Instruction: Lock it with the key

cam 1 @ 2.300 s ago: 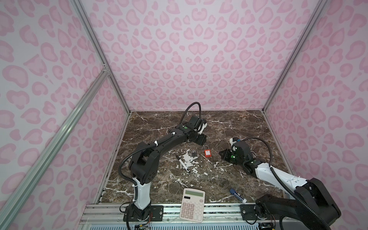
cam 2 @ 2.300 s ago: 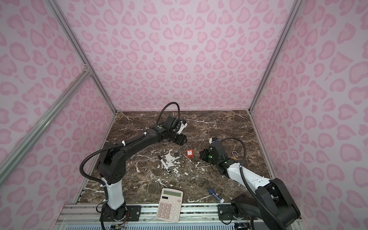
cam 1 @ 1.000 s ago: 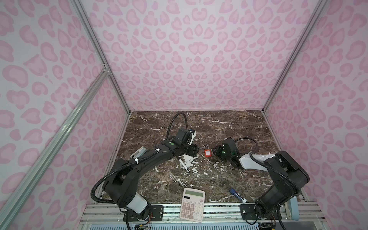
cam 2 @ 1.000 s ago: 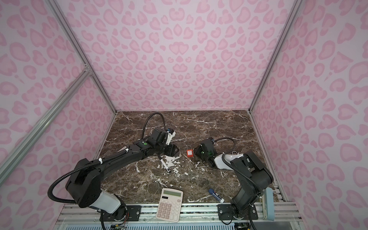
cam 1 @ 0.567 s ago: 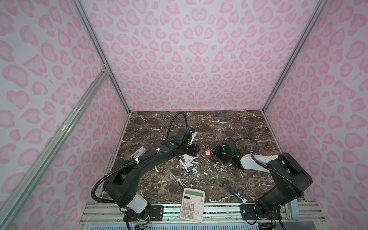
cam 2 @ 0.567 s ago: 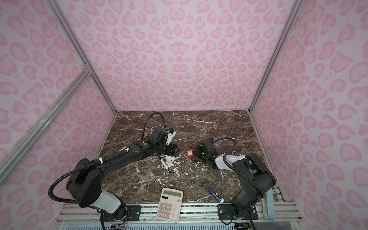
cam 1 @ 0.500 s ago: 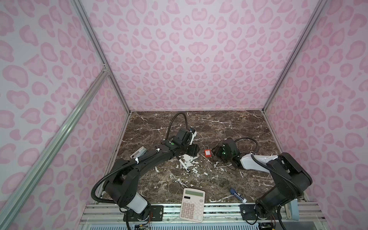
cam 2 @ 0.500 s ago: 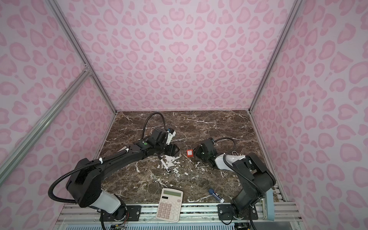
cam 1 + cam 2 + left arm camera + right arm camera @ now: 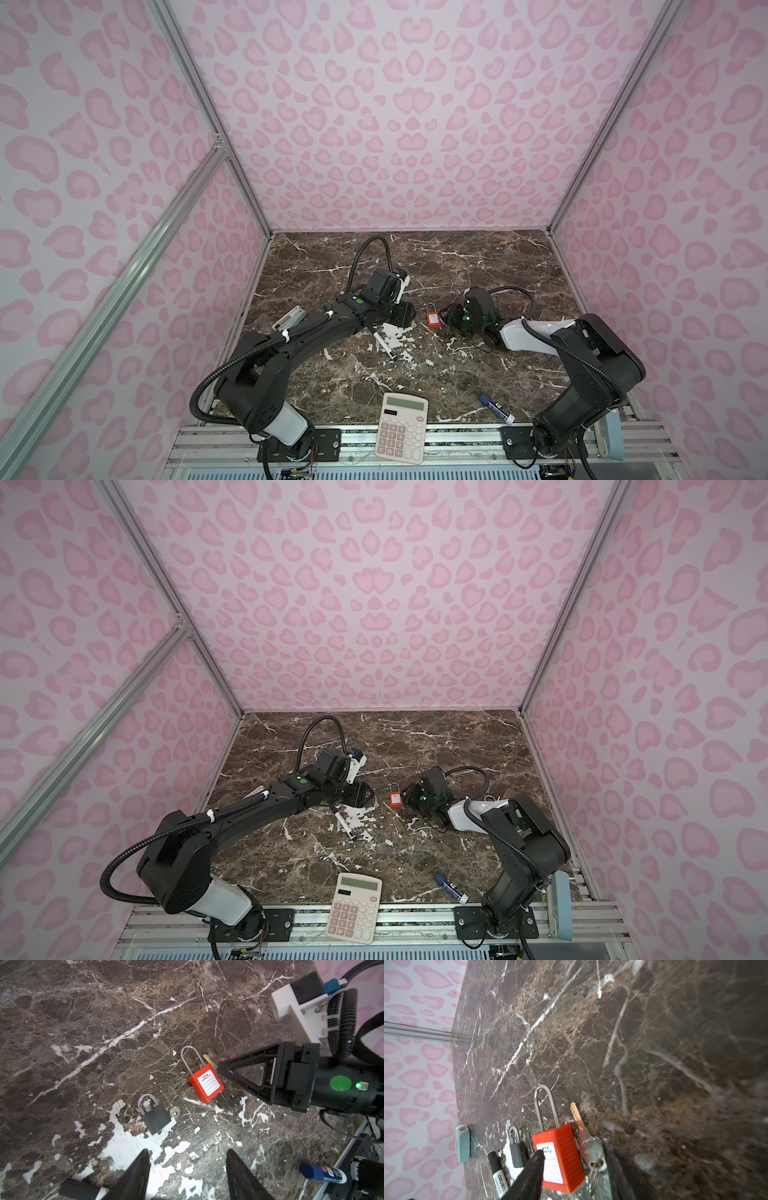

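"Marble top (image 9: 457, 257), pink spotted walls. Where do we log the task's things?"

"Red lock (image 9: 206, 1083) lies flat mid-table. Its key (image 9: 584, 1136) lies flat just beside the body, blade pointing the shackle's way, ring on the bow. We cannot tell whether the shackle is seated."

"And the hands?"

"Right gripper (image 9: 574, 1151) is low over both, jaws apart, straddling the lock's lower end and the key's bow — one finger over the label, nothing lifted. Left gripper (image 9: 187, 1150) hangs nearby, jaws apart, empty."

"So we judge the step to be picking up the key. How do we do it well?"

"We'd shift the right jaws off the lock so they close on the bow alone. It lies flat and thin, so the tips should go right down to the marble. We'd bring the left in to pin the lock body — otherwise it will likely slide when the blade goes in."

"Count?"

"Three locks: red, black, and a brass one at the right. Two keys: the small key (image 9: 171, 1106) lies by the black one. One marker (image 9: 383, 345), one calculator (image 9: 402, 428), one glue stick (image 9: 496, 408), one grey block (image 9: 462, 1142). Two grippers."
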